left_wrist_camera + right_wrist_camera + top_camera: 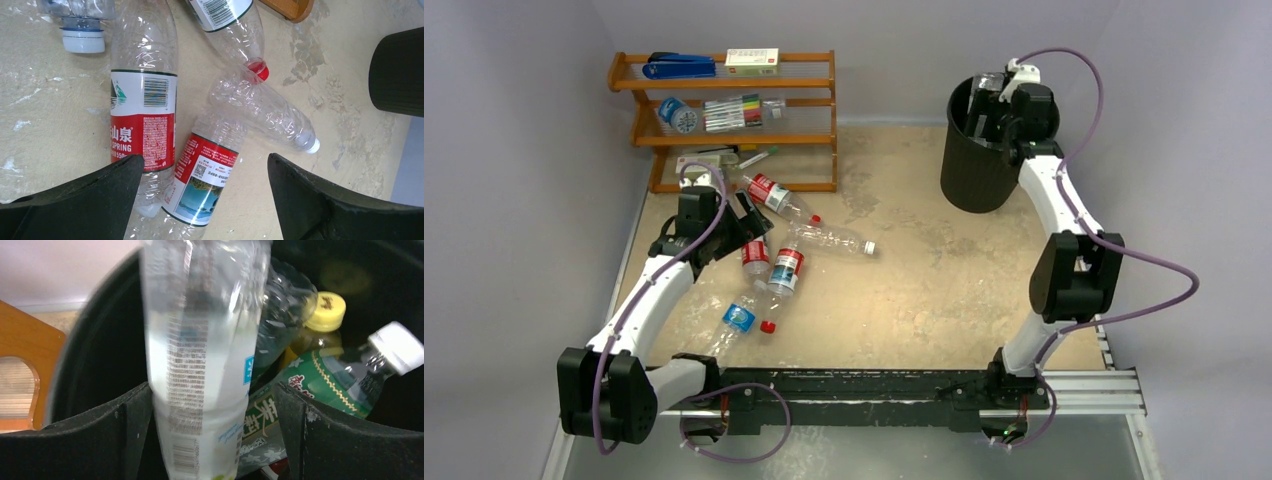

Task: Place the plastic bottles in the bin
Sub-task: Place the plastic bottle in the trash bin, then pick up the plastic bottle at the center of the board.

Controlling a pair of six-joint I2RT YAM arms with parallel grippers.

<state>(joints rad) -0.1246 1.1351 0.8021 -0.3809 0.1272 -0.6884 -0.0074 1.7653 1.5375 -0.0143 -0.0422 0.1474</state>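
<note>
The right gripper [212, 387] is hanging directly over the mouth of the bin [969, 175], its jaws standing wider than the white-labelled bottle [200, 340] showing upright and blurred between them. That looks like a release, timed so it is landing on the yellow-capped bottle [325, 310] and the green-labelled bottle [310, 385] lying inside the bin. Well apart from the bin, the left gripper [205, 159] is hovering, jaws apart, over the red-labelled bottles [142, 135] lying on the table, probably lining up its own pick.
</note>
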